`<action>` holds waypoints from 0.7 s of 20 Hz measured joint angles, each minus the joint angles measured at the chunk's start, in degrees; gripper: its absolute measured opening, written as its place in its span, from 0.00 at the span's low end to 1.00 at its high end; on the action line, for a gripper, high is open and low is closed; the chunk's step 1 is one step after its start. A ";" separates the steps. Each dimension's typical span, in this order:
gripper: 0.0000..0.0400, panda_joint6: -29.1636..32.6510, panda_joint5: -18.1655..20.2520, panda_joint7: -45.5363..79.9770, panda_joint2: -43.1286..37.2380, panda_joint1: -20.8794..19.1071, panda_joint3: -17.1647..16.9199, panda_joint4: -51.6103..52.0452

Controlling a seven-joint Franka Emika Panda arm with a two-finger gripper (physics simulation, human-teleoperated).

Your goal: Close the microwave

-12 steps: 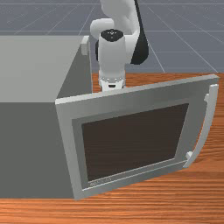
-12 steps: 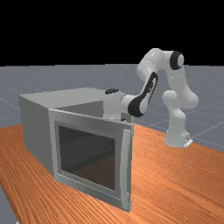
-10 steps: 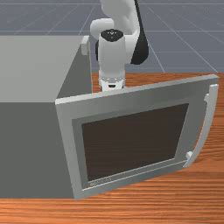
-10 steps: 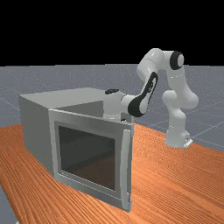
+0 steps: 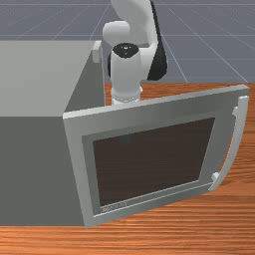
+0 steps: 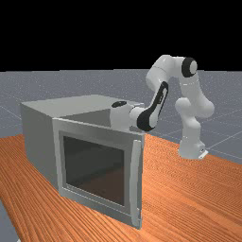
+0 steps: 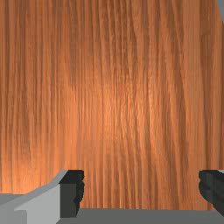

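- A wooden table (image 5: 199, 234) in orange-brown spans the scene, with a grey gridded floor (image 5: 214, 40) beyond it.
- The microwave (image 5: 35, 164) sits on the table at the front view's left, its grey door (image 5: 149, 112) wide open.
- The door swings out toward the front view's right, with a dark window (image 5: 154, 159) and a curved handle (image 5: 237, 144) at its free edge.
- Behind the door in the front view is the gripper (image 5: 125, 102), partly hidden; whether it touches the door cannot be told.
- In the wrist view, the gripper (image 7: 141, 188) has its jaws released and spread well apart, with nothing between them.
- The arm (image 6: 193, 137) reaches over from the far view's right.
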 joint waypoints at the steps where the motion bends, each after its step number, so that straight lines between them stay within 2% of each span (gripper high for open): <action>1: 0.98 0.12 -0.02 -0.18 -0.59 -0.05 0.02 -0.32; 3: 0.99 -1.94 1.43 -1.27 -2.04 -0.67 0.56 -0.07; 4: 1.00 -4.87 0.10 -0.11 -2.43 -0.08 0.02 1.31; 7: 1.00 -7.04 0.21 1.17 -5.37 0.06 -0.15 1.42; 8: 1.00 -8.24 -1.03 0.91 -6.24 0.31 -0.31 1.90; 9: 1.00 -9.35 0.10 0.98 -6.97 0.06 -0.13 2.35; 10: 1.00 -11.10 -1.38 1.21 -7.82 0.40 -0.34 3.04; 14: 1.00 -14.23 -0.17 0.26 -10.81 0.04 -0.06 4.46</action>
